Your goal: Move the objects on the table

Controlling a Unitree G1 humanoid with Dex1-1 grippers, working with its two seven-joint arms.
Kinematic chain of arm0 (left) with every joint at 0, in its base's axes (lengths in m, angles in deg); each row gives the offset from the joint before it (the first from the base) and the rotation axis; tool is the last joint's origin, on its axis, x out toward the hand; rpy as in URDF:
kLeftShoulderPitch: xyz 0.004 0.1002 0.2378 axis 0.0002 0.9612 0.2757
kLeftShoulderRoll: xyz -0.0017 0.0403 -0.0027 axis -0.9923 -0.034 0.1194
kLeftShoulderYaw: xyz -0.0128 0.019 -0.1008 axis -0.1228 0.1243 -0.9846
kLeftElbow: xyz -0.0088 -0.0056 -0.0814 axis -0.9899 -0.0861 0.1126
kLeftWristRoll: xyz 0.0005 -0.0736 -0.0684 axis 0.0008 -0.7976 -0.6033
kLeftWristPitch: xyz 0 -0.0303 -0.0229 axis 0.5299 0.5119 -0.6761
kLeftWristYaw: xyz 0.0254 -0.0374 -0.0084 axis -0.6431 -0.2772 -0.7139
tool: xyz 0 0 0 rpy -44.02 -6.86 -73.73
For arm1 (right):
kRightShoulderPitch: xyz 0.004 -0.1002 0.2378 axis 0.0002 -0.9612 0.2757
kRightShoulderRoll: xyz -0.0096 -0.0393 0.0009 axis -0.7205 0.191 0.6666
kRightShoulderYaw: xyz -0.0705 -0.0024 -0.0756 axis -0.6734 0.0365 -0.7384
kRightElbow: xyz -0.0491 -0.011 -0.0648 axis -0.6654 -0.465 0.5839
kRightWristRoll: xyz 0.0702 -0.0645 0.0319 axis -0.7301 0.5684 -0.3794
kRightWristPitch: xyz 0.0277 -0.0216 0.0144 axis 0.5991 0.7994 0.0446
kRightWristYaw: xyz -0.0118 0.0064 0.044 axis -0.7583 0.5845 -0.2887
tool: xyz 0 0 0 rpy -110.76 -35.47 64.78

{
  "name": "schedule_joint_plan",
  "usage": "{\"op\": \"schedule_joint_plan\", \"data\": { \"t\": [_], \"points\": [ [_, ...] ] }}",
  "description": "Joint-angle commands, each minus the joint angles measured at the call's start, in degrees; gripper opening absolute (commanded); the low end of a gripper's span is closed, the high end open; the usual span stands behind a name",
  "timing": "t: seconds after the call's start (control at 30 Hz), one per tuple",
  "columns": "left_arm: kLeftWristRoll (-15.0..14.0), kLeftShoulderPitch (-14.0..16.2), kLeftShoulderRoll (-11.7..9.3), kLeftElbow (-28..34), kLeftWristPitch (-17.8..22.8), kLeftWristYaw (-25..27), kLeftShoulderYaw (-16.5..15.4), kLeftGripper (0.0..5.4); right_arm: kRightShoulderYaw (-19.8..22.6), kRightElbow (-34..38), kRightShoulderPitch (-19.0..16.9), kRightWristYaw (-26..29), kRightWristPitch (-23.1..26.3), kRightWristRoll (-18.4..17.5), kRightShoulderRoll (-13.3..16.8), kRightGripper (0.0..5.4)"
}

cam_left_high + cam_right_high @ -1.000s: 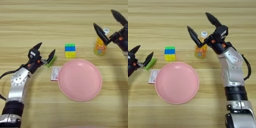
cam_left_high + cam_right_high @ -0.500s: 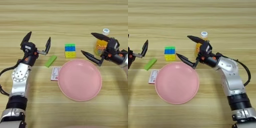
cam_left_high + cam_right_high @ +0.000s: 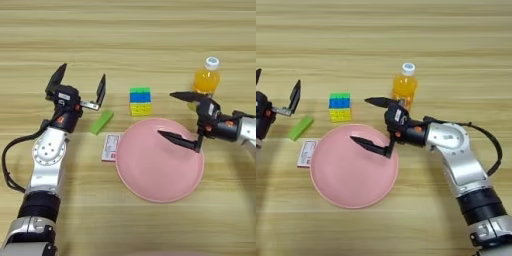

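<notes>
Right gripper [image 3: 372, 122] hovers at the pink plate [image 3: 346, 175], fingers spread wide and released: one finger over the plate's upper rim near 1 o'clock, the other pointing left above it, toward the stacked block cube [image 3: 339, 106]. Nothing held. The orange juice bottle [image 3: 404, 86] stands upright just behind the gripper, at about 1 o'clock from the plate, apart from it.

Left gripper [image 3: 79, 89] is raised at 10 o'clock from the plate, fingers open, empty. The green block [image 3: 101, 122] lies on the surface [image 3: 125, 30] just below it, tilted, not touched. The white-and-red box [image 3: 110, 147] lies flat beside the plate's left edge, at 9 o'clock; whether it touches the rim cannot be told.

Likely step: right gripper takes the plate by its rim. To do it well, the lower finger should slip under the rim edge and the upper one press on top, closing squarely across the rim, not skating over the flat middle. Keep the wrist clear of the bottle behind, since a nudge could tip it. Lift or slide the plate level and away from the box and cube.
</notes>
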Motion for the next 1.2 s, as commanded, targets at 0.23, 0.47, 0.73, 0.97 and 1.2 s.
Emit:
{"op": "schedule_joint_plan", "data": {
  "t": [0.23, 0.47, 0.73, 0.97, 1.2],
  "points": [
    [0.66, 1.71, 0.34, 3.16, 0.5, -1.11, 1.15, 5.37, -3.39, -0.44, -0.44, 3.53, 0.43, 4.01, 3.21, 5.4],
    [0.17, 3.33, 0.18, 7.02, 2.2, -1.22, 1.47, 5.37, -4.82, 2.58, -2.08, 4.66, 2.36, 5.48, 5.82, 5.4],
    [-0.16, 5.35, -0.03, 10.95, 4.72, -1.1, 1.4, 5.37, -7.7, 3.94, -2.62, 5.62, 4.44, 9.0, 7.98, 5.4],
    [0.02, 5.81, 0.38, 12.01, 5.72, -1.38, 1.57, 5.37, -9.31, 3.19, -2.37, 7.05, 4.46, 11.17, 9.22, 5.4],
    [0.06, 5.64, 0.47, 11.99, 5.86, -1.76, 1.7, 5.37, -11.22, 2.58, -2.63, 8.99, 4.35, 12.96, 10.28, 5.4]
  ]
}}
